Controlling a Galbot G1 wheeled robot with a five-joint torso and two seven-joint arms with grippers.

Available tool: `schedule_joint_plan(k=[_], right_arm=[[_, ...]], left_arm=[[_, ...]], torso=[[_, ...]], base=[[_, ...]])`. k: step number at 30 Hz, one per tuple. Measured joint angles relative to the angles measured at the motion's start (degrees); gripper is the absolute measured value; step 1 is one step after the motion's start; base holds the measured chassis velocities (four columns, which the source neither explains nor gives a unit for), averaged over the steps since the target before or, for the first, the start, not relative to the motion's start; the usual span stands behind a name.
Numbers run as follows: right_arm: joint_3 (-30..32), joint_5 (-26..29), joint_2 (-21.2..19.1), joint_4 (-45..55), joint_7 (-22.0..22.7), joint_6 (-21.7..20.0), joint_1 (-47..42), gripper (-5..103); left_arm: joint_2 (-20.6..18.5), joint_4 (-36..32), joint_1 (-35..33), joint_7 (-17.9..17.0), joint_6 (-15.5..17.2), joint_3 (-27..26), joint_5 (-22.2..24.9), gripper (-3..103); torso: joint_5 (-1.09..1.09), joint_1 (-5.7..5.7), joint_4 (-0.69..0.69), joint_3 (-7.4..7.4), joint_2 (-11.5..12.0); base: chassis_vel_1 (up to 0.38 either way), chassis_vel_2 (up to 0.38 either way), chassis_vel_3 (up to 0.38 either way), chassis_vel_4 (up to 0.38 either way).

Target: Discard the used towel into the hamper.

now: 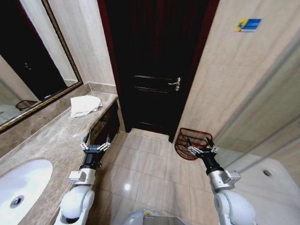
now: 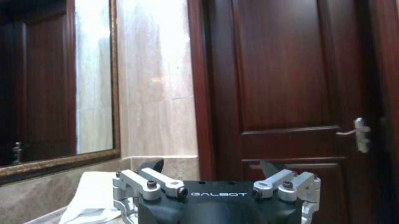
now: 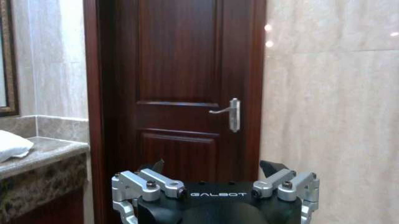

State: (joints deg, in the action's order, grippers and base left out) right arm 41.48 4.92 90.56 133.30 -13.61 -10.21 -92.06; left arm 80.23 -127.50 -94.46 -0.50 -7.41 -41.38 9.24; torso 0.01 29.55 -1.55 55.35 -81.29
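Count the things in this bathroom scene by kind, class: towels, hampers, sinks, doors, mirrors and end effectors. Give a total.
Towel: 1
Hamper: 1
Sink: 1
Door: 1
Mirror: 1
End effectors: 2, left and right, both open
Total: 7

Counting what's showing: one white towel (image 1: 85, 106) lying on one marble counter (image 1: 51, 136), one reddish wire hamper (image 1: 191, 143) sitting on the floor by the right wall, one white sink (image 1: 21, 185) sitting in that counter. Also showing: one dark wooden door (image 1: 157, 65) carrying one silver handle (image 1: 176, 84), one framed mirror (image 1: 28, 61) hanging over the counter, one blue sign (image 1: 248, 25) sticking to the wall. Two grippers are holding out front, left gripper (image 1: 95, 140) and right gripper (image 1: 200, 143), both with fingers spread.
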Motion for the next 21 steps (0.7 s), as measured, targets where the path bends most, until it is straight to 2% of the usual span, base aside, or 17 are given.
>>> schedule_joint_plan(k=[21], right_arm=[[-0.10, 0.02, -0.03, -0.03, -0.22, 0.08, 0.01, 100]], left_arm=[[0.24, 0.33, 0.12, 0.15, -0.45, 0.03, -0.12, 100]], torso=[[-0.01, -0.02, 0.00, -0.01, 0.00]], base=[[-0.080, 0.241, 0.256, -0.070]])
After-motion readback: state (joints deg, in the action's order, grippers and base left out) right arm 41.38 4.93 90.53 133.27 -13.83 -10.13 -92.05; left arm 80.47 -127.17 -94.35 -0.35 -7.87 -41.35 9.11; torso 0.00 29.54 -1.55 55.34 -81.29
